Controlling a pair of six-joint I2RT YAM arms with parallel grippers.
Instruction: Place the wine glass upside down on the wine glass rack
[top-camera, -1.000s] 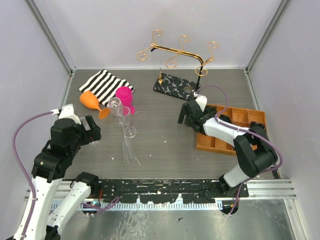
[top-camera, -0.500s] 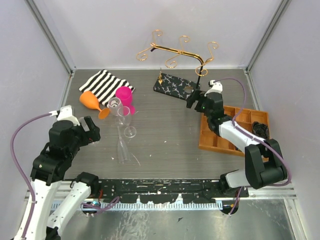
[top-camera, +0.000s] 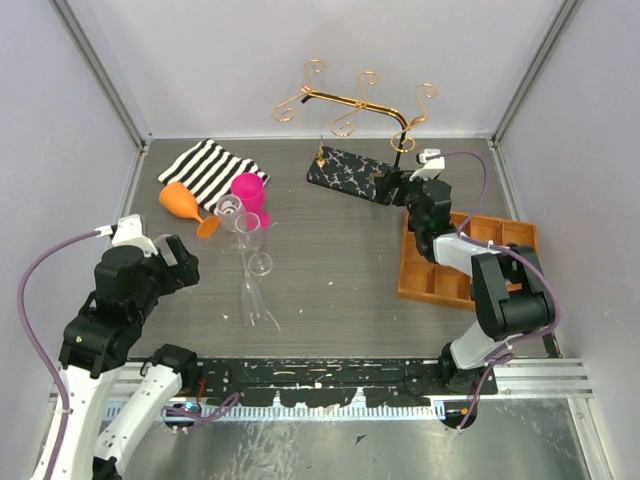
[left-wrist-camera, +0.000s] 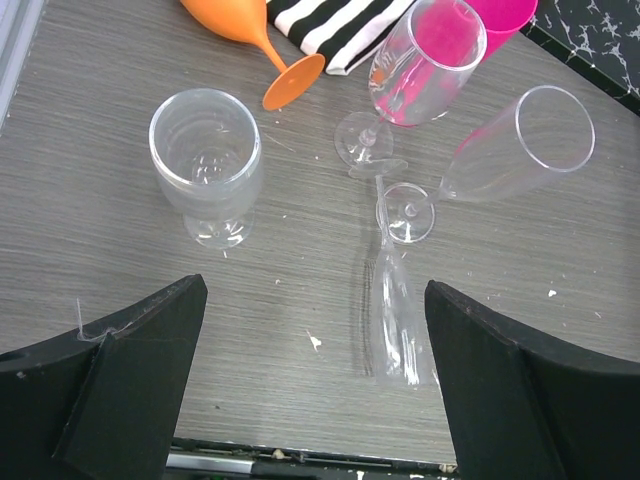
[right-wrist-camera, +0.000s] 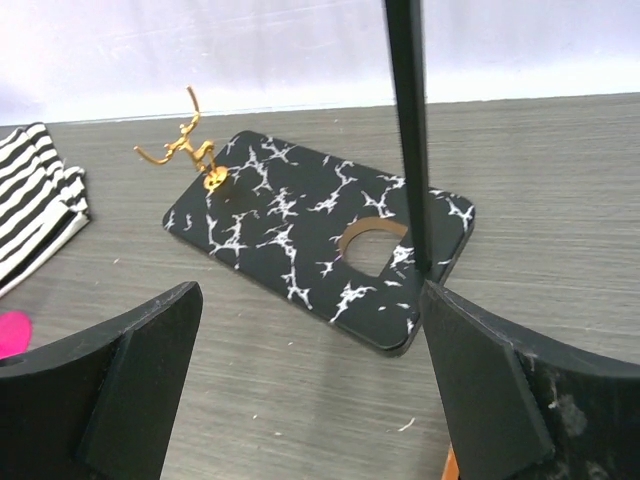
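**Both grippers open, wine glass on the table far from the rack**

The wine glass rack (top-camera: 355, 108) stands at the far side of the table (top-camera: 330, 260), a little to the right of the middle. Its gold wire arms with curled ends rise over a black base (right-wrist-camera: 290, 225) with white marbling. In the right wrist view a dark post (right-wrist-camera: 405, 120) goes up from this base next to a round hole.

The right gripper (right-wrist-camera: 310, 300) is well above the table, just beside the near right corner of the base. Its two fingers are wide apart and nothing is between them. The post appears ahead of them, closer to the right finger; I cannot tell if it touches.

The wine glass (left-wrist-camera: 205, 165), clear with a short stem, stands upright on the left part of the table, well apart from the rack. Near it are other clear glasses: one tall glass (left-wrist-camera: 420, 60) upright, one flute (left-wrist-camera: 520, 140) upright, and one flute (left-wrist-camera: 395, 315) lying flat. An orange glass (left-wrist-camera: 245, 20) lies on its side, with its bowl against a striped cloth (top-camera: 210, 168), and a pink cup (top-camera: 248, 190) is just beside the clear glasses.

The left gripper (left-wrist-camera: 312, 300) hovers over the table on the left side of the glasses. Its fingers are spread wide and hold nothing.

An orange compartment tray (top-camera: 475, 265) lies on the right side, under the right arm.
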